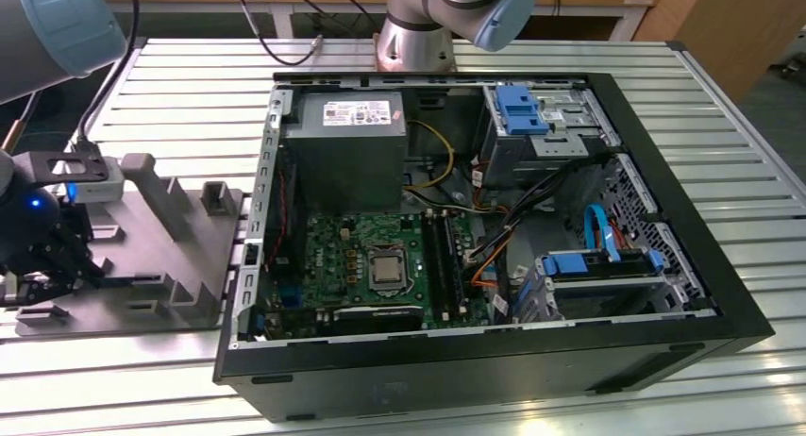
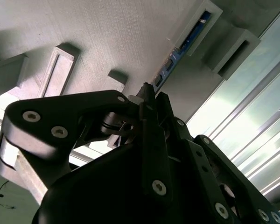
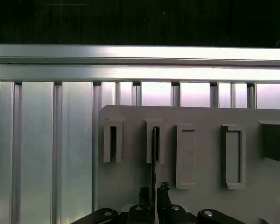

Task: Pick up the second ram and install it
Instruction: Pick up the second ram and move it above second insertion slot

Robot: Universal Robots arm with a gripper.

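Note:
The second ram (image 2: pixel 186 44) is a thin bluish board standing on edge in a slot of the grey holder block (image 2: pixel 107 37). In the first wrist view the ram (image 3: pixel 155 144) shows edge-on as a dark line in the second slot of the holder (image 3: pixel 200 140). My gripper (image 3: pixel 154 190) has one black finger on each side of the stick's near end, pressed close against it. In the second wrist view the gripper (image 2: pixel 147 95) meets the stick's lower end. In the exterior view the gripper (image 1: pixel 44 266) hangs over the holder (image 1: pixel 151 257) at the exterior view's left.
An open black computer case (image 1: pixel 492 360) lies in the middle of the slatted metal table (image 1: pixel 189 87). Inside it are a green motherboard (image 1: pixel 365 257), long black memory slots (image 1: pixel 441 257), a grey power supply (image 1: pixel 346 143) and blue drive brackets (image 1: pixel 519 110). The arm's base (image 1: pixel 416 40) stands behind the case.

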